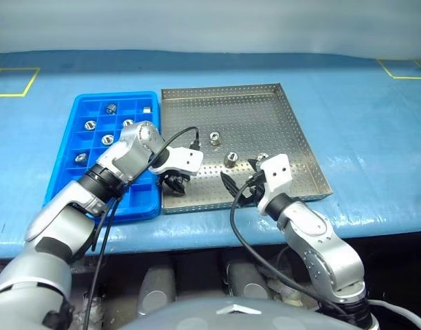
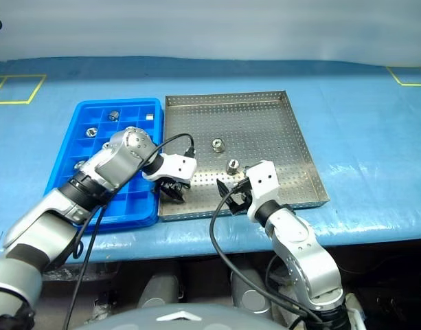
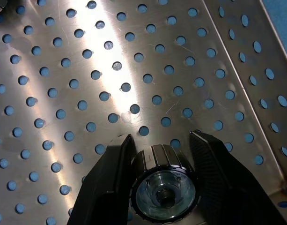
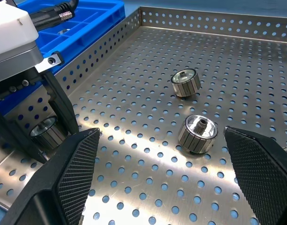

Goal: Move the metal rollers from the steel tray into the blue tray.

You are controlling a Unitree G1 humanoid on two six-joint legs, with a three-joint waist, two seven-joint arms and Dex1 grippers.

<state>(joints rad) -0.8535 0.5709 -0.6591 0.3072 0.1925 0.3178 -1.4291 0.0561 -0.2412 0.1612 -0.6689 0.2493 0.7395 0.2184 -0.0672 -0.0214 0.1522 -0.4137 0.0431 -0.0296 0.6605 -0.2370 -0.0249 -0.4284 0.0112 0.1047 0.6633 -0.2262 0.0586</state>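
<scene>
Near the front left corner of the large shallow silver steel tray with a perforated floor, a small shiny ribbed metal roller with a round flange and dark centre hole sits clamped between the two black fingers of the left gripper, resting on or just above the dotted floor. Two more silver rollers stand free further in on the tray, one behind the other, and a third peeks out by the right gripper, whose fingers stand wide apart, holding nothing, over the tray's front edge. Beside the steel tray on the left, touching it, the bright blue plastic gridded tray holds several rollers in separate compartments. No readable writing shows.
</scene>
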